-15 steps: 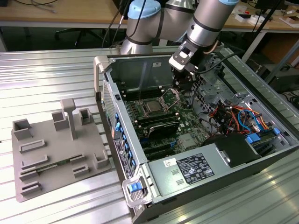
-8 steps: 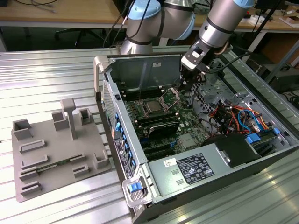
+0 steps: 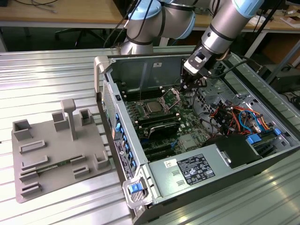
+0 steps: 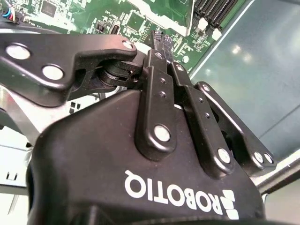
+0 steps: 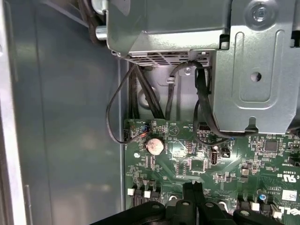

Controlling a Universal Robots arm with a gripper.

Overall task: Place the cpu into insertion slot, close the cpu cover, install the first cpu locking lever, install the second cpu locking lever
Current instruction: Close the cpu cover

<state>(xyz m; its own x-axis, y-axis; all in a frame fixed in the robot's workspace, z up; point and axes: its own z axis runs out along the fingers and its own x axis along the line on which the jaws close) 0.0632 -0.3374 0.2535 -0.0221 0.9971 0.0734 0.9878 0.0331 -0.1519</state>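
In the exterior view the cpu (image 3: 153, 108), a small square chip with a silvery top, lies in the insertion slot (image 3: 145, 102) on the green motherboard (image 3: 187, 140) inside the open computer case. The cpu cover (image 3: 172, 96), a thin metal frame, stands tilted up at the slot's far side. My gripper (image 3: 183, 88) hangs just beside the raised cover, its fingers pressed together. Both wrist views show the black fingertips (image 5: 192, 188) meeting above the motherboard (image 4: 136, 21), with nothing visible between them. I cannot tell whether they touch the cover.
A grey fixture plate (image 3: 56, 154) lies on the ribbed table at the exterior view's left. Inside the case are black memory slots (image 3: 159, 127), a power supply (image 3: 192, 171), coloured cables (image 3: 234, 117) and a metal drive cage (image 5: 253, 70). A coin battery (image 5: 154, 146) sits on the board.
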